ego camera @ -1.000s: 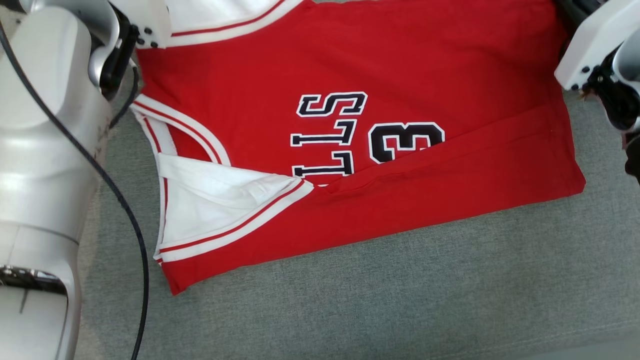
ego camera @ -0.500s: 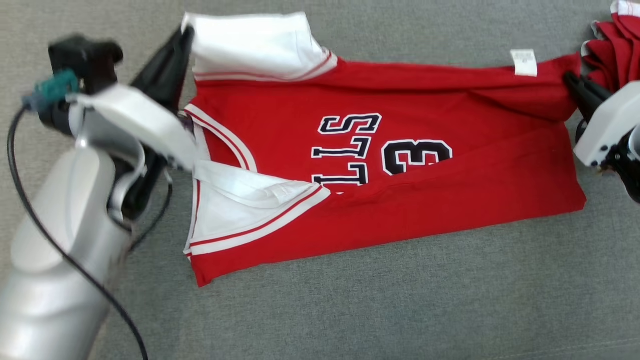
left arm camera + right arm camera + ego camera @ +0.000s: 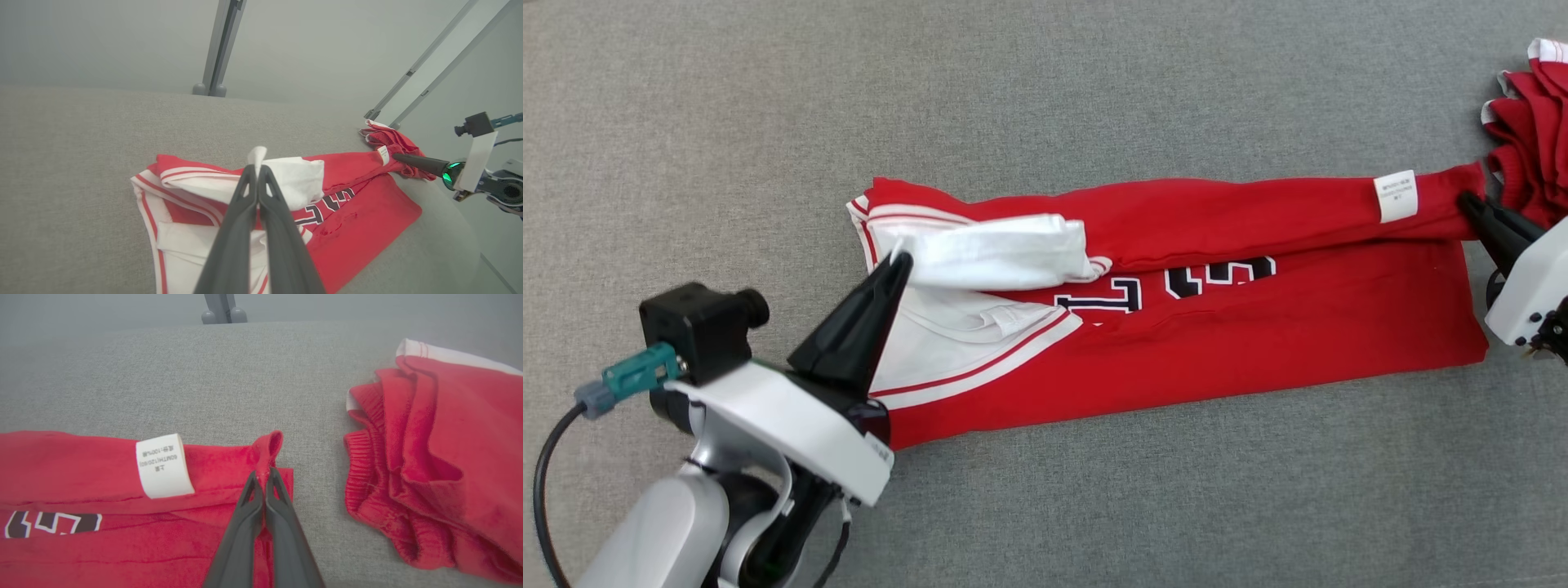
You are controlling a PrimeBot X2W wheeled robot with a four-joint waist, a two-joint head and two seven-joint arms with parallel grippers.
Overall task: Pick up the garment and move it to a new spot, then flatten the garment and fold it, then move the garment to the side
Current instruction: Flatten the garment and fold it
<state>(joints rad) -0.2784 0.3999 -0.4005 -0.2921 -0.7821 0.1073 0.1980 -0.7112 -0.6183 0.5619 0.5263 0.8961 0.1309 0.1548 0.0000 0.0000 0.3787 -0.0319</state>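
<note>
Well, jersey (image 3: 1258,343): I see it red with white trim, stretched left to right across the middle of the bench (image 3: 1094,98), its near half lying flat on the cloth.
Fold: the far long edge is drawn over the near half and hides the tops of the black letters (I can make out only bits of them).
Left jaws: closed, pinching white fabric at the jersey's armhole end; in my left wrist view a tuft of white pokes out past the tips.
Right jaws: closed on the red hem corner at the other end, with a small loop of cloth bunched just above the tips.
Span: the folded edge runs from one pair of jaws to the other.
Tag (image 3: 1395,196): white, printed side up, on the folded edge near the right jaws.
Pile (image 3: 1523,131): a second red garment with white edging, crumpled on the bench just beyond the right jaws; my right wrist view shows a strip of grey between it and the jersey.
Frame (image 3: 220,45): grey posts rising behind the bench's far edge.
</note>
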